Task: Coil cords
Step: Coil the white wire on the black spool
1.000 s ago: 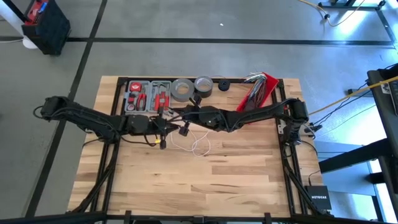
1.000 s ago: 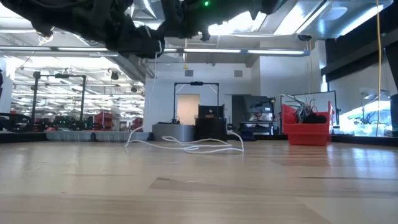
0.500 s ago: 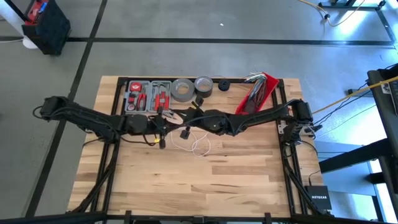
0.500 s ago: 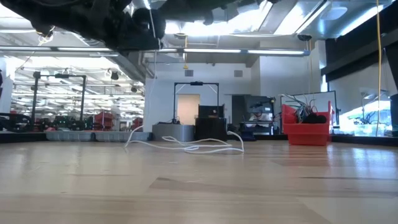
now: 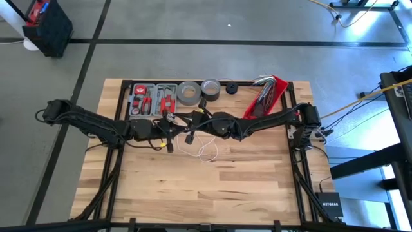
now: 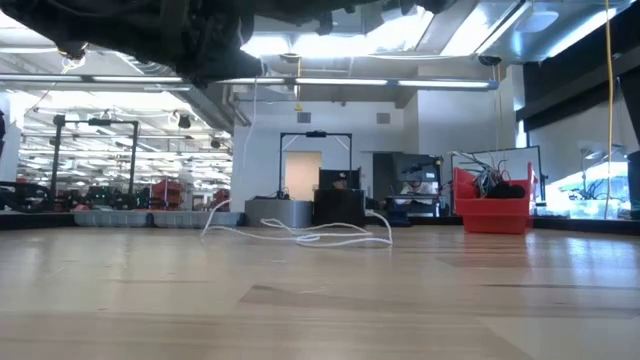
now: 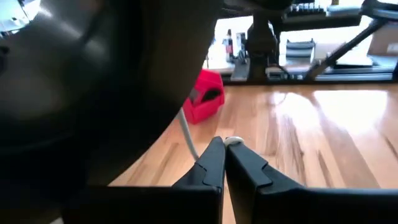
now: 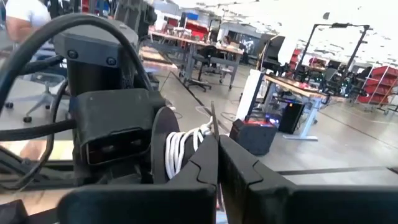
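Note:
A thin white cord lies in loose loops on the wooden table, seen from above and in the low view. Several turns of it are wound around my left gripper's front end. My left gripper hangs above the table's middle, shut on the cord. My right gripper is close beside it on the right, shut on a strand of the same cord. My left gripper pinches the white cord at its fingertips, clear of the table. A strand runs back along one finger. My right gripper pinches a single strand of the cord between its fingertips. The strand runs from the turns wound on the left gripper.
Along the far edge stand a grey tool case, two grey tape rolls, a small black piece and a red bin of wires. A thick yellow cable runs off the table's right.
My right gripper has moved up a little and turned about its wrist. The loops of cord on the table lie as before.

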You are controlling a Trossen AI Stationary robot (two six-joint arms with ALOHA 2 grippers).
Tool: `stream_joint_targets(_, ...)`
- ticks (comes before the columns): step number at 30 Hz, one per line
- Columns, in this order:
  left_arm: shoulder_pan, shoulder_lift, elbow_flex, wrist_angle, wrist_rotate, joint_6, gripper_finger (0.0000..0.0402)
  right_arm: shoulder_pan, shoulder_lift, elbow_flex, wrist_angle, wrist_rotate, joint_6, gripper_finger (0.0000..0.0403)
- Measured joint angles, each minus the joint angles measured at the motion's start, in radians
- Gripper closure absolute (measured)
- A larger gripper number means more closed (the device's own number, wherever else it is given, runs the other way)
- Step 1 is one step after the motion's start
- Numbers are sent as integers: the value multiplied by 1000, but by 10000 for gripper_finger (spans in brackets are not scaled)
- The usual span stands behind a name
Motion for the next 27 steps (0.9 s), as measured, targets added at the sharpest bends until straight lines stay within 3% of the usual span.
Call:
stream_joint_targets(12, 5, -4, 6, -175, -14, 128, 401, 31, -43, -5, -85, 34, -11, 397)
stream_joint_targets(20, 5, -6, 9, -210, -13, 193, 401, 121, -110, -6, -151, 232, -146, 397)
stream_joint_targets(27, 4, -4, 7, -249, -12, 192, 401, 171, -120, -6, -131, 292, -188, 397)
